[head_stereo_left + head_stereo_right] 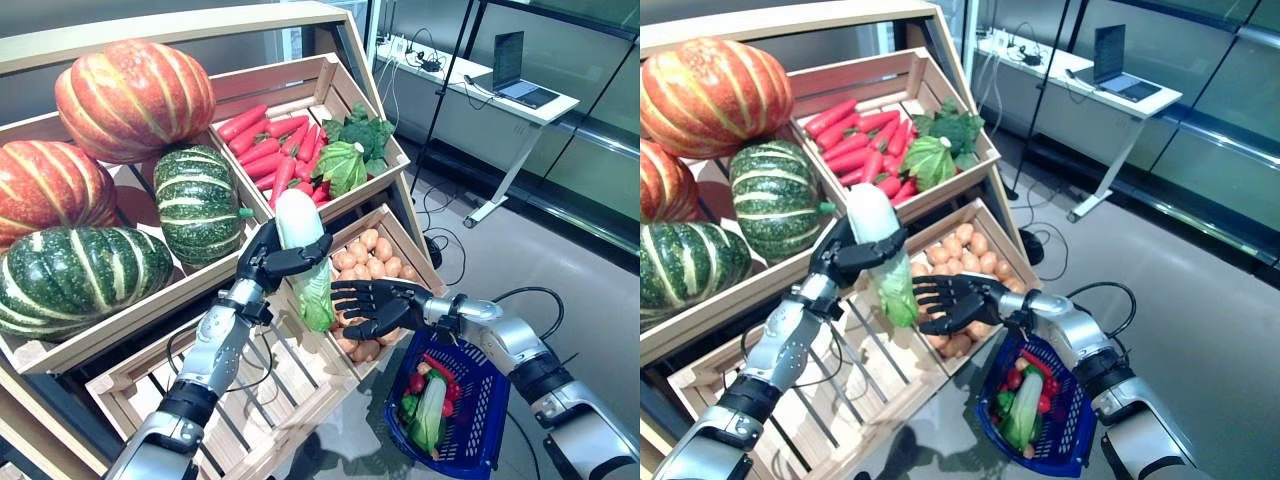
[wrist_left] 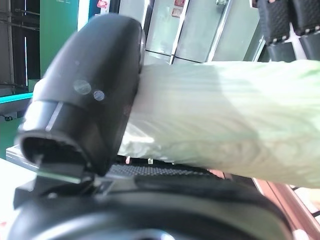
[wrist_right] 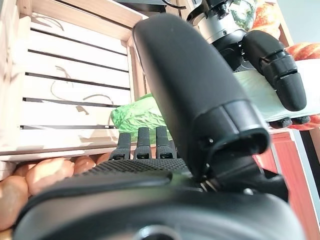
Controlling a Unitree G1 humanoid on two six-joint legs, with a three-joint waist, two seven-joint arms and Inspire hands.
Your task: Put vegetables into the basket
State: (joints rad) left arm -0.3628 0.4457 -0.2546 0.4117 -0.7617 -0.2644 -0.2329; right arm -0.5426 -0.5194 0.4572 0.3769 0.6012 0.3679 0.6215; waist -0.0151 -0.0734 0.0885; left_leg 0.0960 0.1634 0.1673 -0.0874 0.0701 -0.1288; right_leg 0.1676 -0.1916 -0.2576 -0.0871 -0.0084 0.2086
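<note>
My left hand (image 1: 268, 260) is shut on a long Chinese cabbage (image 1: 306, 262), white at the stalk and green at the leafy end, held tilted in front of the wooden stand. The cabbage also shows in the left wrist view (image 2: 225, 120) under the thumb (image 2: 90, 95). My right hand (image 1: 375, 305) is open, its fingers spread just right of the cabbage's leafy end, close to it. The blue basket (image 1: 480, 410) stands on the floor below the right arm. It holds a pale green leafy vegetable (image 1: 430, 412) and small red vegetables (image 1: 438, 368).
The wooden stand (image 1: 300, 370) has tilted crates of vegetables; its empty slatted crate lies under my left arm. A crate of brown round vegetables (image 1: 368, 260) sits behind my right hand. A white desk (image 1: 500, 90) with a laptop stands at the back right.
</note>
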